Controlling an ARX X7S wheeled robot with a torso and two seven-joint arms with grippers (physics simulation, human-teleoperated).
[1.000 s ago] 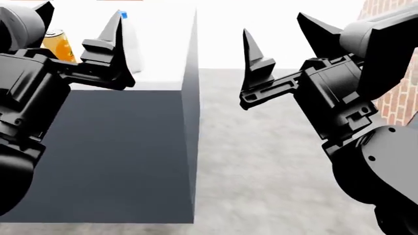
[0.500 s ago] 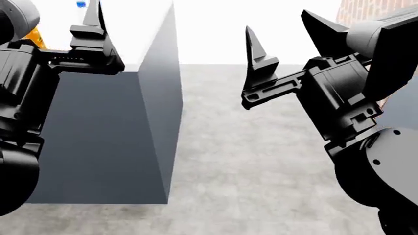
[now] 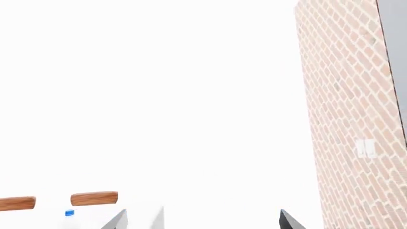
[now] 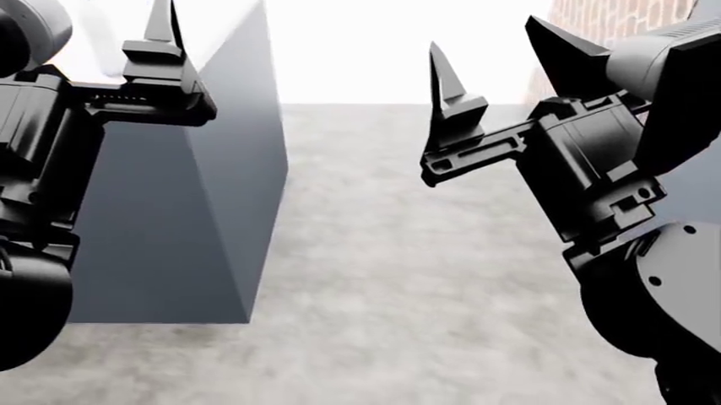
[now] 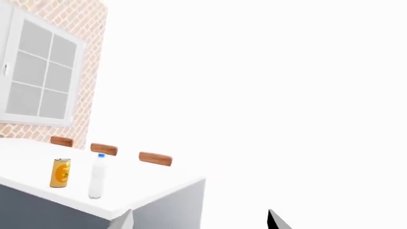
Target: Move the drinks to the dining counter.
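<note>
The right wrist view shows two drinks standing upright on the dining counter [image 5: 149,185]: the orange can [image 5: 60,172] and, beside it, the white bottle [image 5: 96,177] with a blue cap. The left wrist view catches only that bottle's blue cap [image 3: 69,213]. In the head view both drinks are out of sight, and the counter [image 4: 169,211] shows its dark grey panel at the left. My left gripper [image 4: 107,34] hangs open in the air short of the counter. My right gripper [image 4: 507,63] is open above the floor, right of the counter. Both hold nothing.
Brown chair backs [image 5: 155,158] line the counter's far side. A brick wall [image 3: 350,119] stands at the right, and another brick wall holds a window [image 5: 38,76]. Grey floor [image 4: 428,278] spreads right of the counter.
The head view has swung right: the counter slid towards the left edge, and the can and bottle dropped out of that view. Both grippers stayed open.
</note>
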